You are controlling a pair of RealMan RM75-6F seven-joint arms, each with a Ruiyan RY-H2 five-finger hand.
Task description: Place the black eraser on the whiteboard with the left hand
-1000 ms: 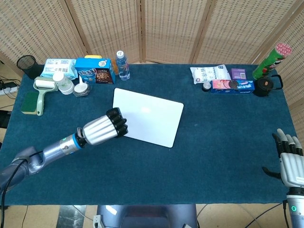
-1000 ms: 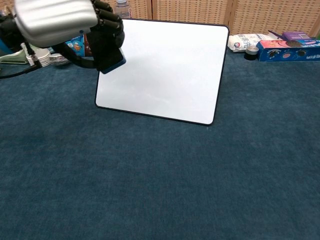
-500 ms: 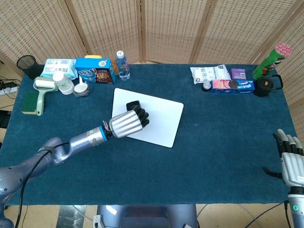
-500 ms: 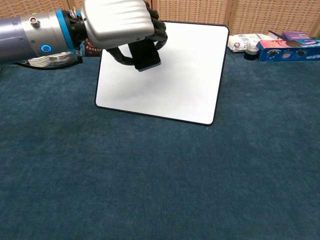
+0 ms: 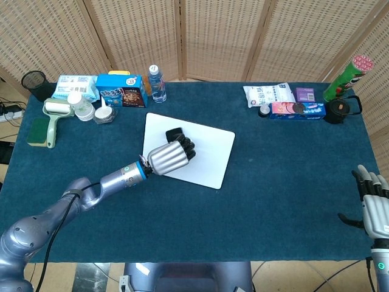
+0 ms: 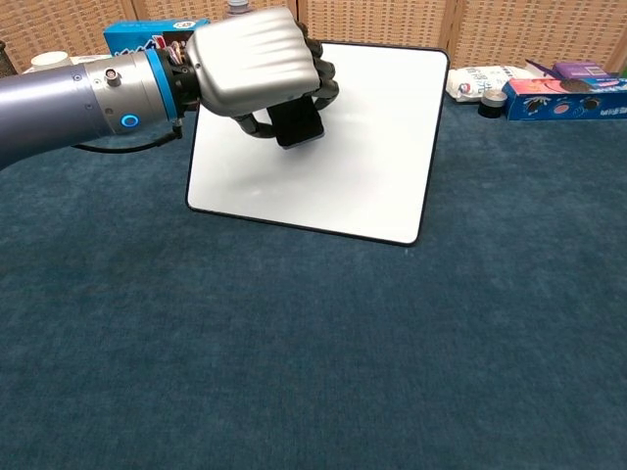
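Observation:
The whiteboard (image 5: 206,152) (image 6: 372,157) lies flat in the middle of the blue table. My left hand (image 5: 168,156) (image 6: 257,69) hovers over the board's left part and grips the black eraser (image 5: 174,133) (image 6: 298,121) in its curled fingers. The eraser sticks out beyond the fingers, low over the white surface; I cannot tell whether it touches. My right hand (image 5: 374,205) stands at the table's near right edge with its fingers apart and nothing in it; the chest view does not show it.
At the back left stand a water bottle (image 5: 157,83), a blue snack box (image 5: 121,89), a wipes pack (image 5: 76,87), jars and a lint roller (image 5: 53,118). At the back right are snack packs (image 5: 270,94), a cookie box (image 5: 298,110) (image 6: 565,98), a green tube (image 5: 345,78) and a black mug (image 5: 340,110).
My left hand has carried the eraser rightward from the board's left edge to above its left part, and has sunk lower toward the surface. The right hand has barely moved.

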